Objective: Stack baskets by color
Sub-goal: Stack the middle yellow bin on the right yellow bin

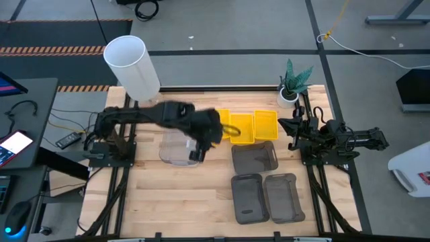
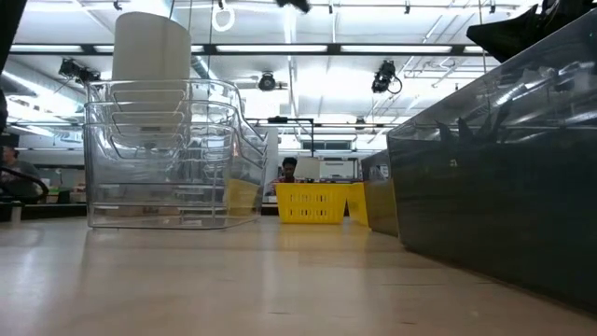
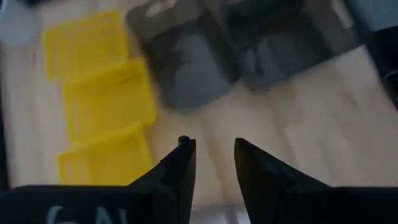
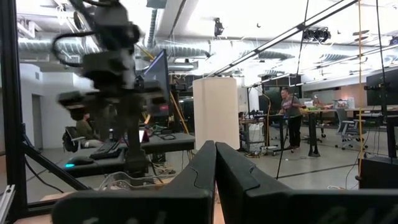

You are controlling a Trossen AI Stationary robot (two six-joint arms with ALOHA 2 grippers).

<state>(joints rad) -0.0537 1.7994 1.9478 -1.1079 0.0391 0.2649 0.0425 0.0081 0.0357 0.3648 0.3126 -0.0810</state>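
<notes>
Clear baskets point(image 1: 179, 149) sit nested; left gripper point(image 3: 212, 149), fingers apart and empty, hovers beside yellow baskets point(image 1: 245, 126), probably next. Right gripper point(image 4: 215, 155) waits, fingers together.

My arms are dark, almost black. Three baskets point(image 1: 247, 127) are bright yellow with a fine lattice pattern, three point(image 1: 264, 186) are smoky dark grey, and the stacked ones point(image 1: 176, 149) are clear (colourless). The table point(image 1: 181, 195) is pale wood with visible grain. The cylinder point(image 1: 132, 66) is white.
</notes>
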